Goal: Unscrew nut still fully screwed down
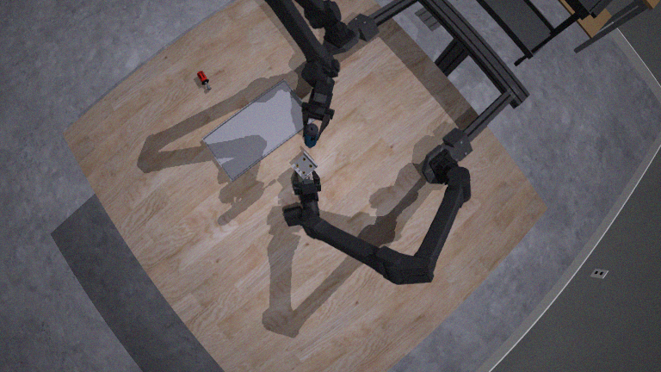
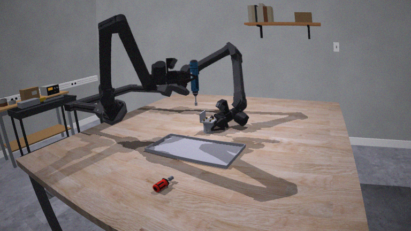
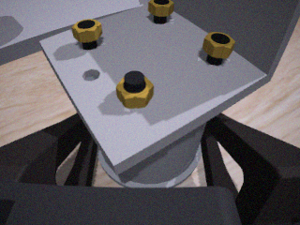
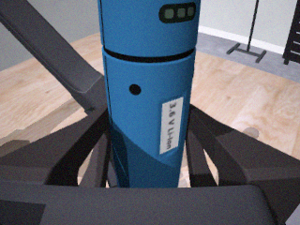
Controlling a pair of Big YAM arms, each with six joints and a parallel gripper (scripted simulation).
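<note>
The joint module (image 2: 208, 124) (image 3: 159, 164) stands upright on the table, with the grey bracket (image 3: 164, 61) on top. On the bracket, the near nut (image 3: 135, 93) sits flat on the plate with its stud poking through. Three other yellow nuts (image 3: 86, 32) (image 3: 161, 7) (image 3: 218, 44) ride high on their studs. My left gripper (image 1: 305, 183) (image 2: 216, 122) is shut on the module's round body. My right gripper (image 1: 314, 123) (image 2: 185, 79) is shut on the blue nut driver (image 1: 311, 134) (image 2: 192, 77) (image 4: 145, 70). It holds the driver upright, tip down, above the table and to one side of the module.
A flat grey tray (image 1: 253, 129) (image 2: 193, 149) lies beside the module. A small red-handled tool (image 1: 202, 77) (image 2: 160, 184) lies far off near the table's edge. Side tables stand beyond the table.
</note>
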